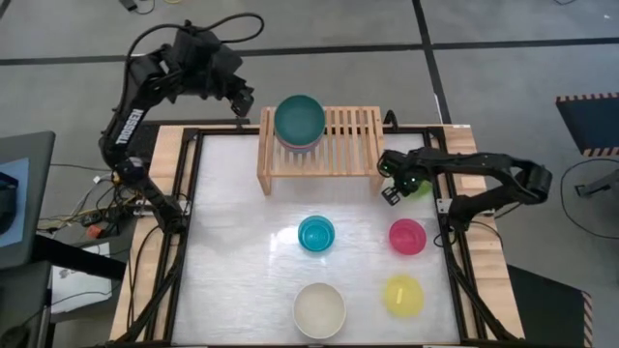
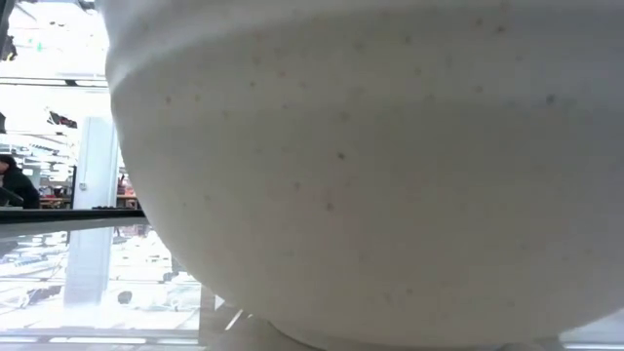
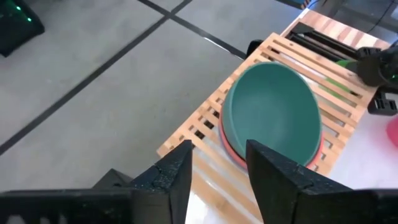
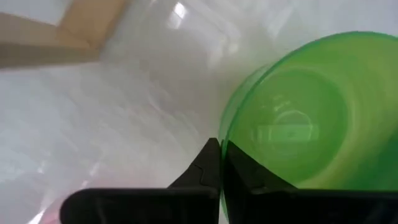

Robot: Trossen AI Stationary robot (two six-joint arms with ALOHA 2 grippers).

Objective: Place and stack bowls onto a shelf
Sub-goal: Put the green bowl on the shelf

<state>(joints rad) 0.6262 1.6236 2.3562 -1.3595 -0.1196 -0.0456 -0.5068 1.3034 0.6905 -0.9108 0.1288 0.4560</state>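
The shelf [image 1: 334, 145] stands at the far edge of the table [image 1: 242, 280], and on the left part of its slatted top sits a stack of the larger bowls: the dark green bowl [image 1: 299, 118] is uppermost, with a red bowl [image 3: 233, 155] showing as a rim under it in the left wrist view and a slate-blue rim [image 1: 295, 147] peeking out at the near side in the high view. The rest of the slats to the right of the stack are bare wood. On the table in front of the shelf lie four more bowls, all apart from each other: the cyan bowl [image 1: 316, 234] near the middle, the magenta bowl [image 1: 407, 236] to its right, the cream-white bowl [image 1: 319, 310] at the near edge, which fills the low view, and the yellow bowl [image 1: 403, 296] beside it on the right. The lime bowl [image 4: 298, 124] is just off the shelf's right leg, largely hidden under the right arm in the high view; the right gripper [image 4: 219, 163] has its fingers pinched together on the bowl's rim. The left gripper [image 3: 217, 165] hangs above the shelf's far left corner, off the stack, its fingers a narrow gap apart and holding nothing.
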